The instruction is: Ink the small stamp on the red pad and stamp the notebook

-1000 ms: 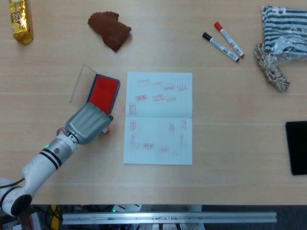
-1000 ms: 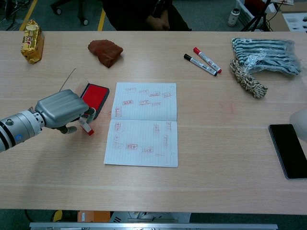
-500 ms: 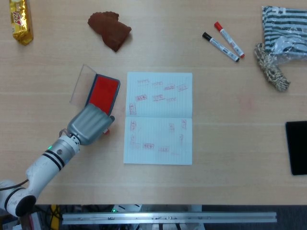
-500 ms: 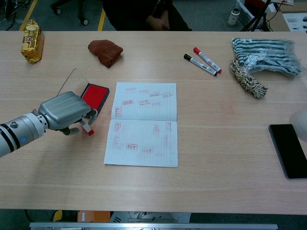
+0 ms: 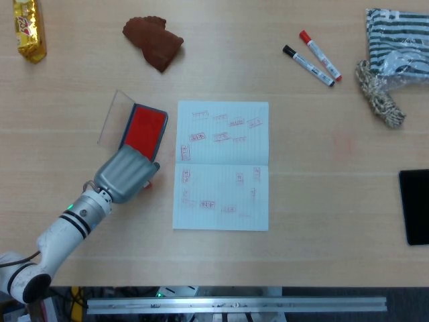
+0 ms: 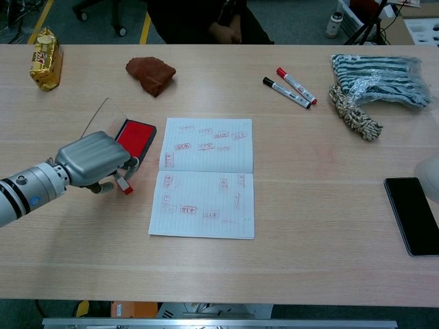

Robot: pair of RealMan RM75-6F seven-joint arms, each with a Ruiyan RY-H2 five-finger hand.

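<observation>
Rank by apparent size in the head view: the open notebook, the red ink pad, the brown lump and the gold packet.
1. notebook, clearly largest.
2. brown lump and red ink pad, too alike to rank; the left hand hides the pad's near end.
3. gold packet, smallest, though the frame edge cuts it off.

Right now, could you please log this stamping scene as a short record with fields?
left hand: over the small stamp, fingers curled down around it; a firm grip cannot be confirmed
right hand: not in view
red pad: open, clear lid lying beside it, just beyond the left hand
notebook: lies open and flat, both pages already bearing red stamp marks
table extras: two markers, brown cloth, gold packet, striped bag, black phone
</observation>
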